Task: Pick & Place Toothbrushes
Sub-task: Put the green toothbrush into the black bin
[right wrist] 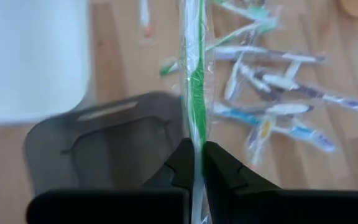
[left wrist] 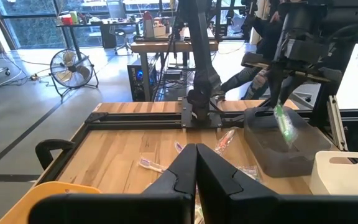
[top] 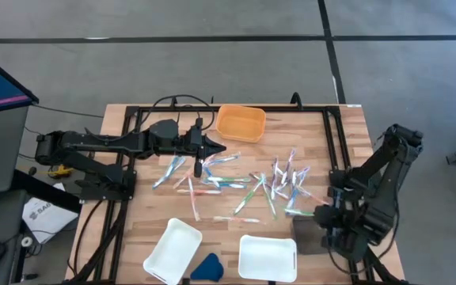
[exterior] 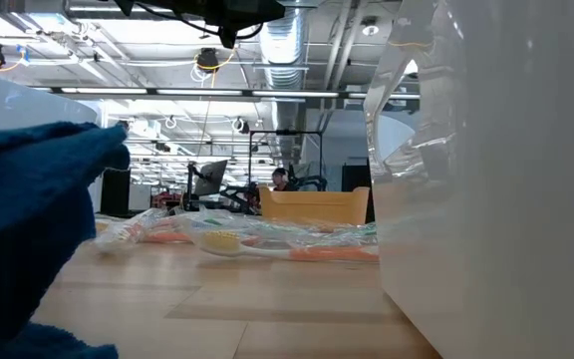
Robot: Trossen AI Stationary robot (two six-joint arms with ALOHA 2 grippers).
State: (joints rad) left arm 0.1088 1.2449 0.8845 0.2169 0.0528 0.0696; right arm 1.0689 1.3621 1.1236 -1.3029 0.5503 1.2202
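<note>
Green toothbrush (right wrist: 194, 81) in clear wrap: pinched in right claw (right wrist: 194, 163), above grey tray (right wrist: 104, 140) | other toothbrushes (top: 236, 182): scattered on tabletop (top: 133, 229) beyond grey tray | left claw (left wrist: 196, 167): closed, empty, far side of scatter from grey tray
</note>
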